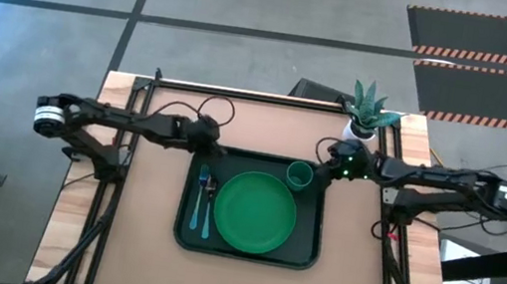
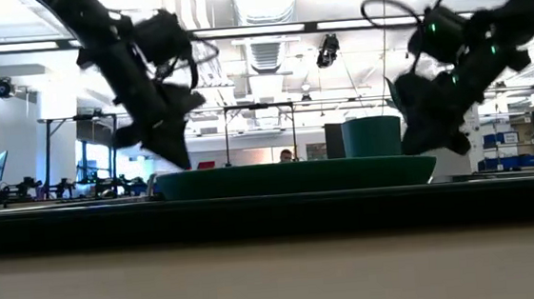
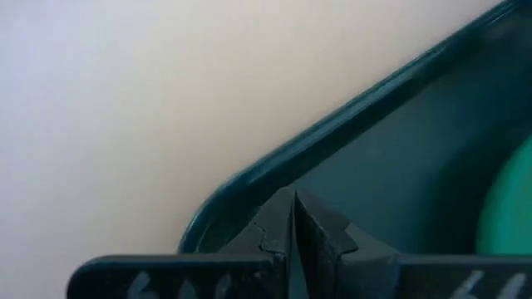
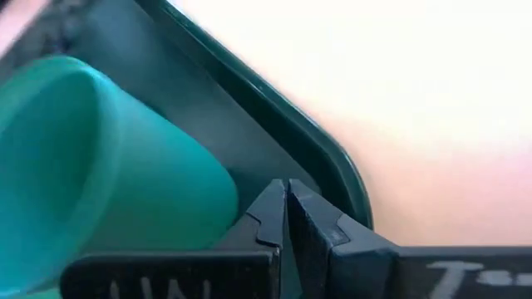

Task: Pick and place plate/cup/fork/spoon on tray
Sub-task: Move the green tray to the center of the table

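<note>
A light wooden table (image 1: 134, 265) with a black frame fills the middle of the overhead view, on a grey floor. Two dark robot arms reach in over it from either side.

Centred on the table lies the tray (image 1: 307, 256), a large dark green rectangle with rounded corners and a raised rim. All four pieces of tableware are inside it.

The plate (image 1: 256, 213), round and bright green, lies flat in the middle of the tray and covers about half its width. From table height it shows as a low green band (image 2: 293, 177) above the tray's dark rim (image 2: 272, 209).

The cup (image 1: 299, 176), a small green cylinder, stands upright in the tray's far right corner, just beside the plate's edge.

The fork (image 1: 195, 204) and the spoon (image 1: 207, 209), both with light blue handles, lie side by side along the tray's left side, between the rim and the plate, the fork nearer the rim.

The left claw (image 1: 214, 153) hovers over the tray's far left corner with its fingers (image 3: 270, 241) clenched together, holding nothing. The right claw (image 1: 328, 168) hovers at the far right corner just beside the cup (image 4: 91, 166), its fingers (image 4: 270, 220) likewise pressed together on nothing.

A white pot with a spiky green plant (image 1: 369, 109) stands at the table's far right edge, behind the right arm.
</note>
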Robot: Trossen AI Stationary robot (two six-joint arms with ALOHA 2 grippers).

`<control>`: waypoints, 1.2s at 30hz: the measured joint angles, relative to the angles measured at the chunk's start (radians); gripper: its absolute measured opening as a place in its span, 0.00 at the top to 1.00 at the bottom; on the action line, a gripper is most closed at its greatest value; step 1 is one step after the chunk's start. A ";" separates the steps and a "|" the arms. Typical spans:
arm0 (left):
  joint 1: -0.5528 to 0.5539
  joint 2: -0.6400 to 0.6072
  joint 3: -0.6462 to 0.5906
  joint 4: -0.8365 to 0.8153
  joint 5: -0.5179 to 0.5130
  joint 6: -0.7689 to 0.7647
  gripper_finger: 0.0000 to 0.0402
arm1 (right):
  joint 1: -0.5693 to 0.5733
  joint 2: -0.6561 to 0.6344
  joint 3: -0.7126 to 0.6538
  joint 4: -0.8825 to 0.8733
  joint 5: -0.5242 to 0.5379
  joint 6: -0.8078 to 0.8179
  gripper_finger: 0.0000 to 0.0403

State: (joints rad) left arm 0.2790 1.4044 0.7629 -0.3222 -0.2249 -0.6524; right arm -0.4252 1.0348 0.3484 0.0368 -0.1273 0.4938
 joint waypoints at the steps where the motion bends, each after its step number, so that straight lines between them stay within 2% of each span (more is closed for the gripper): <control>1: -0.003 -0.013 0.008 0.000 -0.008 0.012 1.00 | 0.000 -0.028 0.025 -0.049 0.000 -0.013 0.98; 9: 0.004 -0.064 0.022 -0.048 -0.084 0.038 1.00 | 0.001 -0.156 0.263 -0.393 0.003 -0.102 0.98; 15: 0.007 -0.064 0.016 -0.093 -0.080 0.032 1.00 | 0.003 -0.141 0.261 -0.478 -0.002 -0.089 0.98; 20: 0.008 -0.064 0.016 -0.093 -0.071 0.032 1.00 | 0.028 -0.097 0.167 -0.462 -0.004 -0.027 0.98; 25: 0.008 -0.059 0.016 -0.142 -0.069 0.032 1.00 | 0.048 -0.057 0.093 -0.337 -0.004 0.018 0.98; 30: 0.008 -0.020 0.015 -0.167 -0.068 0.034 1.00 | 0.048 -0.023 0.076 -0.225 -0.004 0.020 0.98; 36: 0.008 0.026 0.015 -0.166 -0.045 0.032 1.00 | 0.048 0.016 0.083 -0.202 -0.005 0.020 0.98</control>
State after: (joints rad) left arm 0.2867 1.4308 0.7780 -0.4882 -0.2696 -0.6208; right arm -0.3771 1.0505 0.4309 -0.1652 -0.1327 0.5137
